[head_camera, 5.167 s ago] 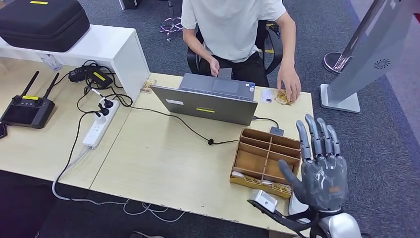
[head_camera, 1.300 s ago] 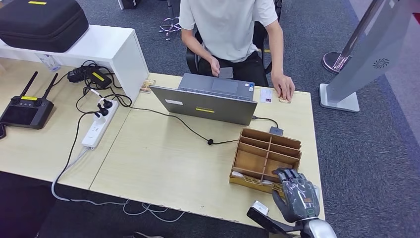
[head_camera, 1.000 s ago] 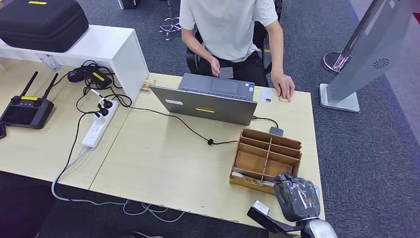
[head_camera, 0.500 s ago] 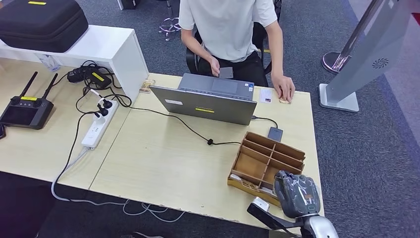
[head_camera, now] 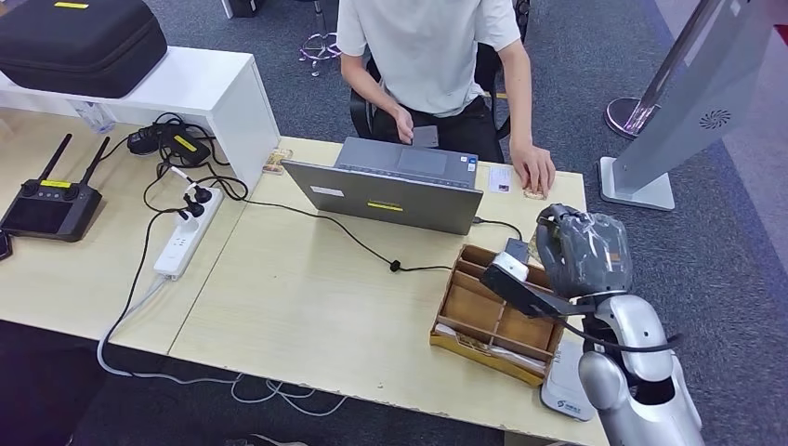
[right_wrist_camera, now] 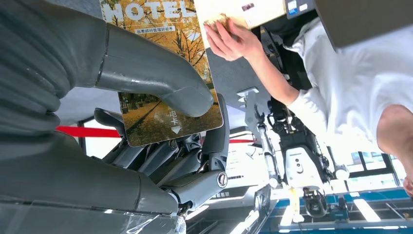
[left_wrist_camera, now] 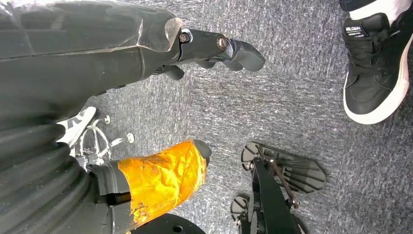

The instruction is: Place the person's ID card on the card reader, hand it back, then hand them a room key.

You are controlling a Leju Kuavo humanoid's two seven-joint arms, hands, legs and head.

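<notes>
My right hand (head_camera: 584, 251) is raised above the far right part of the wooden divider box (head_camera: 469, 302), fingers curled. In the right wrist view its thumb (right_wrist_camera: 146, 78) pins a room key card (right_wrist_camera: 160, 124) with an autumn photo and "HOTEL" print against the fingers. Across the table sits a person (head_camera: 427, 46) with one hand (head_camera: 535, 171) resting on a small card at the far edge. A white ID card (head_camera: 500, 178) lies beside that hand. My left hand (left_wrist_camera: 146, 112) hangs over the carpet, fingers apart, holding nothing.
An open laptop (head_camera: 395, 186) stands between me and the person, its cable running to a power strip (head_camera: 186, 232). A small dark device (head_camera: 518, 248) lies behind the box. A white flat device (head_camera: 565, 388) sits at the near right corner. A grey stand (head_camera: 678, 102) is at right.
My right hand has risen from the box's near edge and moved toward the person, carrying the card. The box was nudged askew, then settled. The person's hand stays on the far edge.
</notes>
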